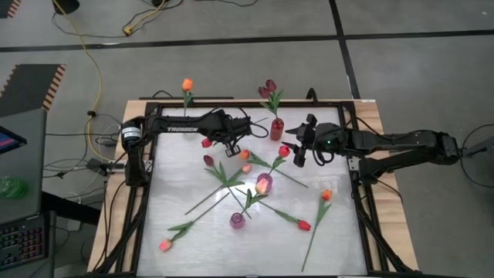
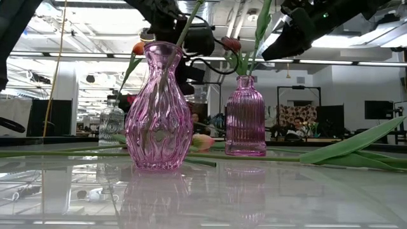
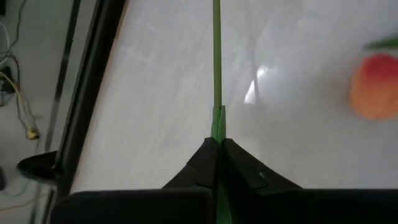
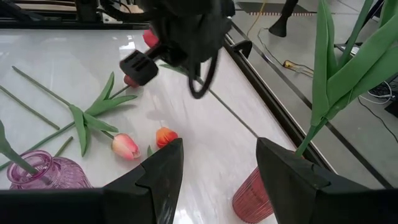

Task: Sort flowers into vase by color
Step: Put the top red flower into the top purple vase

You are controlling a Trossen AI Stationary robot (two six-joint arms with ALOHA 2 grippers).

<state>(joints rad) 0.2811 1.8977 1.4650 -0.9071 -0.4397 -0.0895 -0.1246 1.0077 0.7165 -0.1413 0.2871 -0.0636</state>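
Several tulips lie scattered on the white table [image 1: 177,177], with red, orange, pink and maroon heads. My left gripper [image 1: 234,144] [image 3: 217,146] is over the far-middle of the table, shut on a green stem. A red head [image 1: 207,143] sits beside it; whether it belongs to that stem I cannot tell. My right gripper [image 1: 297,154] [image 4: 217,155] is open and touches nothing, just near-right of the red vase [image 1: 276,128] [image 4: 252,193], which holds maroon tulips [image 1: 268,89]. Two pink vases [image 1: 264,184] [image 1: 238,220] stand mid-table. My left gripper pinches a thin green stem [image 3: 217,118] between its two shut fingers. The stem lies along the fingers and runs straight out past their tips over the table top. Its head is outside the left wrist view, and I cannot tell whether the stem rests on the table.
A vase with an orange tulip [image 1: 187,85] stands at the far-left corner. A black frame [image 1: 147,193] rims the table. A pink head [image 4: 124,146] and an orange head [image 4: 165,135] lie between the grippers. The near-right corner [image 1: 340,247] has bare surface. Cables lie on the floor beyond.
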